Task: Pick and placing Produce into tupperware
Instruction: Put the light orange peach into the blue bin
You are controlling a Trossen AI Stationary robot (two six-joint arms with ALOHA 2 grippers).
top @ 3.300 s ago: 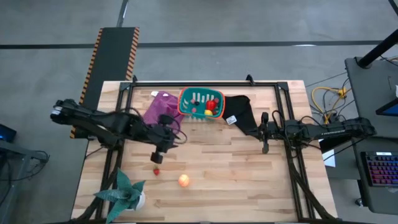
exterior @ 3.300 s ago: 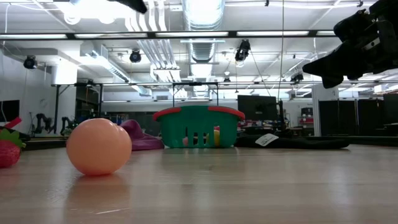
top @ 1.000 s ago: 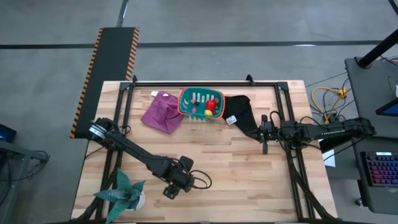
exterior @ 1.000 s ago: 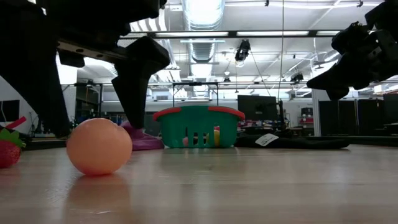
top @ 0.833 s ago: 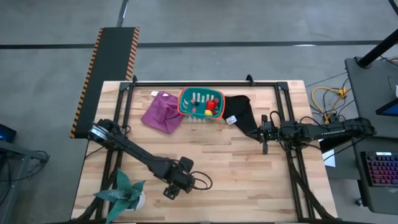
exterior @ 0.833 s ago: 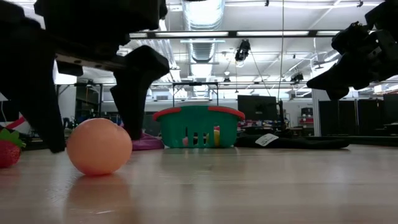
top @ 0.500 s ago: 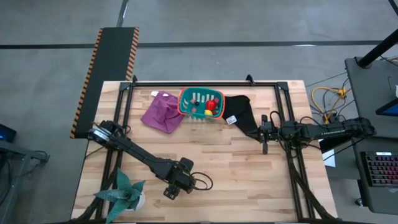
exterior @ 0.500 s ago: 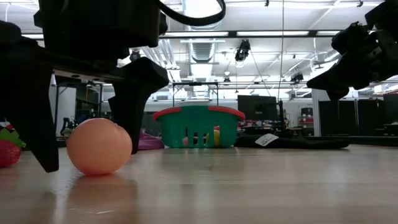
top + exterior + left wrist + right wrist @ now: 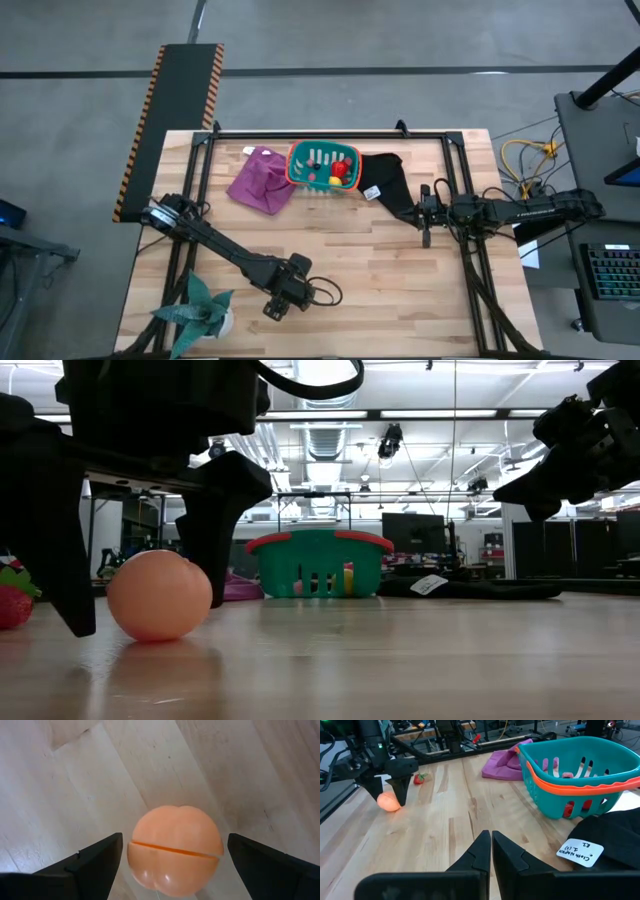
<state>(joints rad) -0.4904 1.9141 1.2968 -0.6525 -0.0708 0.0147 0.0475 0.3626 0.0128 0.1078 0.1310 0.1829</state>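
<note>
An orange-peach ball of the produce rests on the wooden table near its front left. My left gripper points down over it, open. One finger stands on each side of the ball, apart from it by a narrow gap. In the high view this gripper hides the ball. The teal tupperware with an orange rim stands at the far middle and holds red and yellow pieces. My right gripper waits shut above the table's right side.
A small red strawberry piece lies on the table near the ball. A purple cloth lies left of the tupperware and a black cloth with a white tag to its right. A green spiky plant stands at the near left corner.
My left gripper has come down a long way and opened wider. Its fingers now reach almost to the table on both sides of the orange-peach ball. The ball has stayed where it was.
</note>
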